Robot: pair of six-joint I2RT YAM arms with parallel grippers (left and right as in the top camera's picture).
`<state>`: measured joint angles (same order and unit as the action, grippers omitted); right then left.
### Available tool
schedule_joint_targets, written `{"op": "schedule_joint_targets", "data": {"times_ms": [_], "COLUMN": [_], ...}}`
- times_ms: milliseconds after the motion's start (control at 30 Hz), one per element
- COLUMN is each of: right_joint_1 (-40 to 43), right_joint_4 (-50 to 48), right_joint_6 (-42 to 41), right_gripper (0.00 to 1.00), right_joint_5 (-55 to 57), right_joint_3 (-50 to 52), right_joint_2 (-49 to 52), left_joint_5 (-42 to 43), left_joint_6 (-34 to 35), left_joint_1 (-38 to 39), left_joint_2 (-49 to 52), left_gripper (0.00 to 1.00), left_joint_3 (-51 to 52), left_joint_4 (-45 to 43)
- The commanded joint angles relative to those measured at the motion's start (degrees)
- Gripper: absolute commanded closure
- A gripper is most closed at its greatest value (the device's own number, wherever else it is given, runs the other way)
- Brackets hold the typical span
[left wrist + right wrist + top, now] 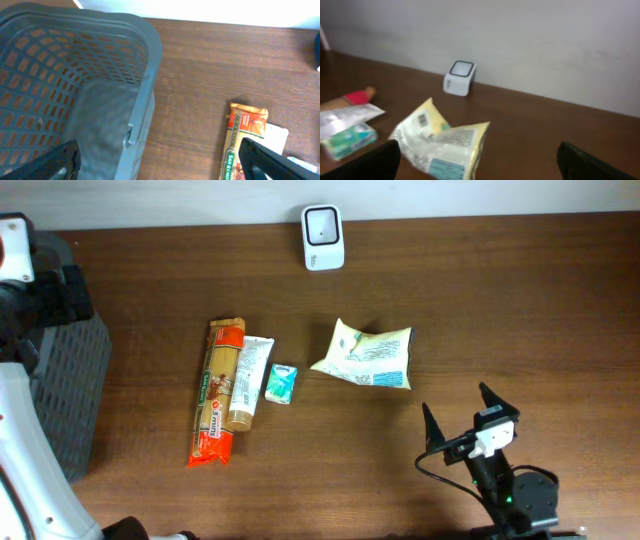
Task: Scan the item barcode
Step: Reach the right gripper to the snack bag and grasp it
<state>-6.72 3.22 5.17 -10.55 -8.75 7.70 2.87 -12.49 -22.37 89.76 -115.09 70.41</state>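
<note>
The pouch (365,353) lies mid-desk, a little toward the right edge, with its long axis running roughly left to right. The right gripper (456,402) is near it on the near-edge side, fingers spread wide and empty, facing the pouch with the scanner (323,237) beyond it at the far edge. The left gripper (159,144), also spread and empty, hangs by the basket (100,60) at the left edge, well apart. The right arm looks better placed to pick.

Print on pasta packet (218,392), tube (248,383), yellow pouch (366,354), only the packet's legible
</note>
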Motion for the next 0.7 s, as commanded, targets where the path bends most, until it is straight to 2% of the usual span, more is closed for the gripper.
{"op": "schedule_joint_targets", "data": {"times_ms": [0,100,267,333,667], "right_joint_1": [0.4,0.4,0.4,0.4,0.4], "right_joint_4": [3.0,14.5,40.3,46.8,44.5], "right_joint_6": [0.4,0.6,0.6,-0.3,2.5], "right_gripper": [0.01,0.02,0.02,0.02,0.02], "right_joint_5": [-4.9,-10.0,-10.7,-12.2,-14.8], "right_joint_3": [-11.2,-28.5,-55.4,-64.0,-64.7], "right_joint_2": [10.3,28.2,55.4,67.6,92.9], "left_joint_5": [0.8,0.8,0.8,0.8,0.8], "left_joint_6": [-0.9,-0.9,-0.9,-0.9,-0.9], "left_joint_1": [-0.3,-0.3,-0.3,-0.3,-0.3], "left_joint_2": [0.3,0.3,0.3,0.3,0.3], "left_gripper": [0.01,0.01,0.01,0.01,0.01], "left_joint_3": [-0.1,-0.1,-0.1,-0.1,-0.1], "left_joint_4": [0.0,0.0,0.0,0.0,0.0]}}
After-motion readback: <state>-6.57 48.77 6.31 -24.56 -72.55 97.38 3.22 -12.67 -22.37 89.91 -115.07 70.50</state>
